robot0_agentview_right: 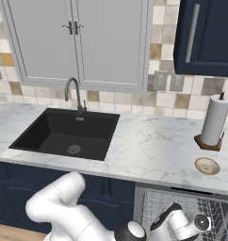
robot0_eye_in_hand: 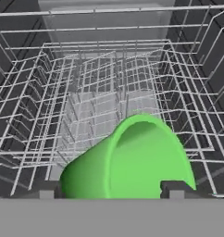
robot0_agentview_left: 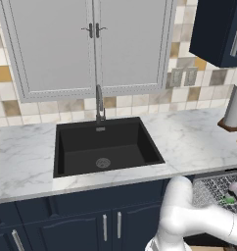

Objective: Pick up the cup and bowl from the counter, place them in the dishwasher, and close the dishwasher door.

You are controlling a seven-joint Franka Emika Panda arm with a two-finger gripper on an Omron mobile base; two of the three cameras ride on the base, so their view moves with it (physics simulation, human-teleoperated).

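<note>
Pincer (robot0_eye_in_hand: 111, 190) straddles green cup (robot0_eye_in_hand: 132, 162) inside dishwasher rack (robot0_eye_in_hand: 109, 83).

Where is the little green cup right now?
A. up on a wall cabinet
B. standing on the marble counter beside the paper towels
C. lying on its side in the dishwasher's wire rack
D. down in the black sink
C. The hand view shows the green cup tipped on its side in the wire rack, between the gripper fingertips.
</note>
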